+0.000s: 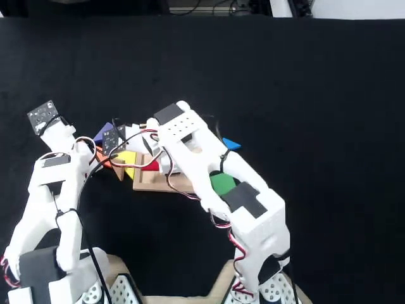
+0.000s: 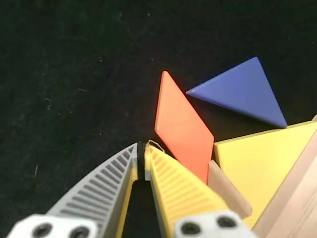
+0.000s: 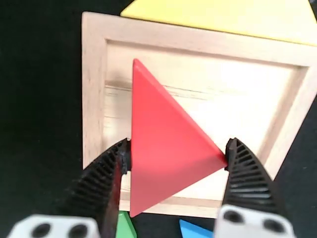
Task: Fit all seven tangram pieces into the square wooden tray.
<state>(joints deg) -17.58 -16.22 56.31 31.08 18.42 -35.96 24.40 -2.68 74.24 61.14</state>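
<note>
The square wooden tray (image 3: 94,74) lies under my right gripper (image 3: 176,151), which is shut on the red triangle (image 3: 163,148); one finger presses its long edge, the other its corner. The triangle hangs over the tray's bare floor, and one tip overlaps the rim. My left gripper (image 2: 141,148) is shut with nothing in it, its tips on the black cloth just beside the orange parallelogram (image 2: 181,129). A dark blue triangle (image 2: 242,91) lies beyond that piece. The big yellow triangle (image 2: 262,168) leans on the tray's edge. In the high view the tray (image 1: 152,182) sits between both arms.
A green piece (image 1: 223,183) and a light blue piece (image 1: 231,144) lie on the black cloth (image 1: 304,95) to the right of the tray, partly under the right arm. The cloth is bare toward the back and right.
</note>
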